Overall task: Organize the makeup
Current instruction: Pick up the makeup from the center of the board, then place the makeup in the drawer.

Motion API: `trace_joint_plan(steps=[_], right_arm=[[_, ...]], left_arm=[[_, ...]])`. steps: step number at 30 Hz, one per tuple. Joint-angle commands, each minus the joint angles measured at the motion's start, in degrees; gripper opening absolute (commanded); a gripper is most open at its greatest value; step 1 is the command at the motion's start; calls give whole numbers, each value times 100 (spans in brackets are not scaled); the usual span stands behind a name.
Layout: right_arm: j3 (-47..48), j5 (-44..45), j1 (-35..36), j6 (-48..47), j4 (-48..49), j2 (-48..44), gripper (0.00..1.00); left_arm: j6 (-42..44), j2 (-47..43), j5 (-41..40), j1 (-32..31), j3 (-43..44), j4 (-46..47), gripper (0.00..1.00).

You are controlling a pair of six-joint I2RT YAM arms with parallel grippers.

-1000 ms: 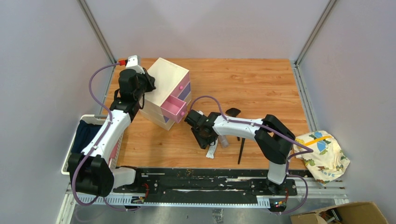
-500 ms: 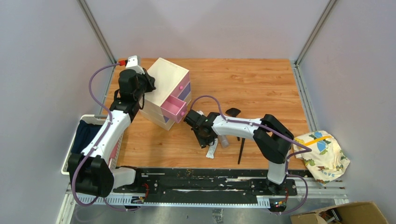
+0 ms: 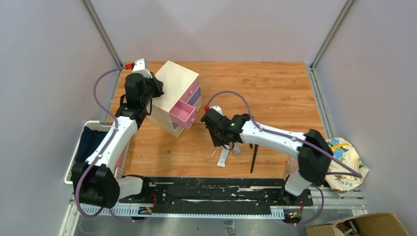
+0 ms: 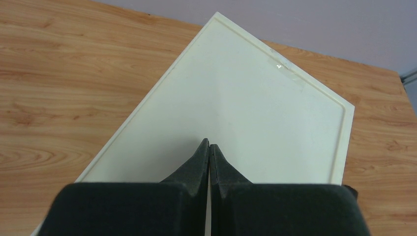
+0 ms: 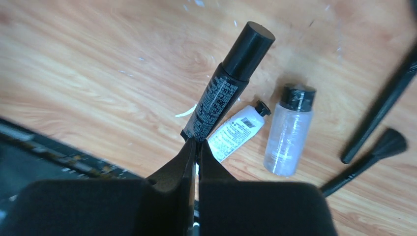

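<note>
My right gripper (image 5: 195, 143) is shut on the flat crimped end of a black makeup tube (image 5: 231, 81), which sticks out ahead of the fingers above the table. Below it lie a white squeeze tube (image 5: 235, 130), a clear bottle (image 5: 287, 132) with a black cap, and two black brushes (image 5: 383, 86) (image 5: 366, 160). From above, the right gripper (image 3: 223, 141) hovers just right of the open pink drawer (image 3: 183, 114) of the cream box (image 3: 174, 86). My left gripper (image 4: 209, 146) is shut and empty, held over the cream box top (image 4: 255, 98).
A white basket (image 3: 74, 164) holding dark cloth sits off the table's left edge. A patterned cloth (image 3: 344, 164) lies at the right edge, and a cardboard box (image 3: 364, 225) is at the bottom right. A black rail (image 3: 216, 189) runs along the near edge.
The right gripper closed on the black tube and lifted it off the table, and its elbow swung out to the right. The left arm stayed still.
</note>
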Motion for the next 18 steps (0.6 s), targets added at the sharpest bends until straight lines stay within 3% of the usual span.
trace_joint_plan(steps=[1, 6, 11, 18], right_arm=[[492, 285, 98, -330, -130, -1096, 0], [1361, -134, 106, -811, -73, -1441, 0], [2227, -761, 91, -1091, 64, -1069, 0], [3002, -2848, -101, -349, 149, -417, 0]], left_arm=[[56, -100, 10, -54, -84, -254, 0], [27, -85, 10, -54, -68, -250, 0], [1, -69, 10, -54, -57, -243, 0], [39, -169, 10, -54, -70, -311, 0]])
